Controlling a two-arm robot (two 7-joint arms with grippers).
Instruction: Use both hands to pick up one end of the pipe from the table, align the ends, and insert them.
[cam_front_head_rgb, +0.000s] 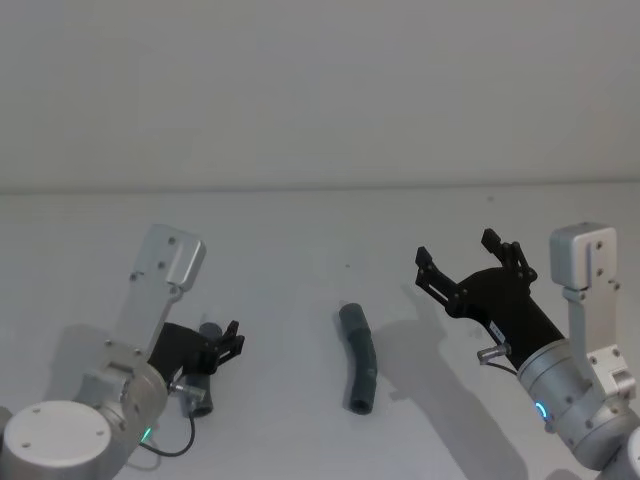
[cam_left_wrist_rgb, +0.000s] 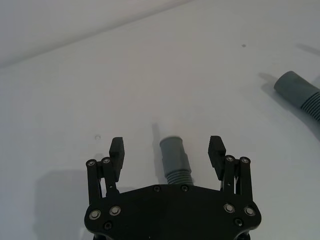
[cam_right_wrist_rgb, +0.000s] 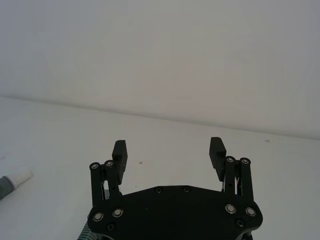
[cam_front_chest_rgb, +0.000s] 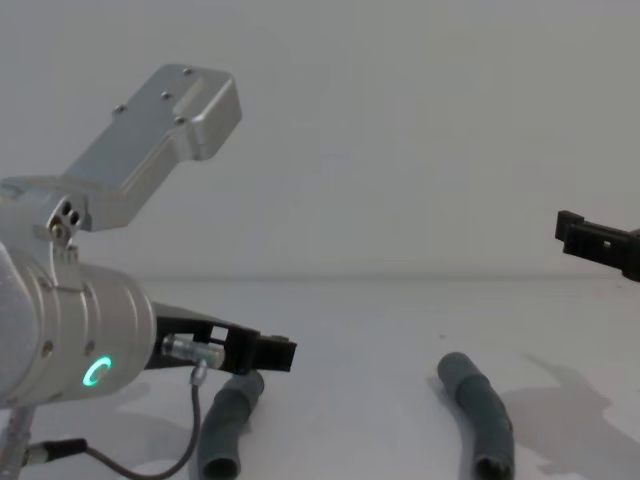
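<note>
Now, left tool (cam_left_wrist_rgb: 167, 149) poised wide over one hose piece (cam_left_wrist_rgb: 175, 161), right tool (cam_right_wrist_rgb: 167, 150) wide aloft; off-centre closing could roll the piece away.

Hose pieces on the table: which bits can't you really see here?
Left hose piece: head view, its middle is covered by the left hand.
Left wrist view: that hand covers all but one cuff.
White tip: right wrist view, cut by the picture edge; its piece is unclear.
Other hose piece: left wrist view, cut by the edge.
</note>
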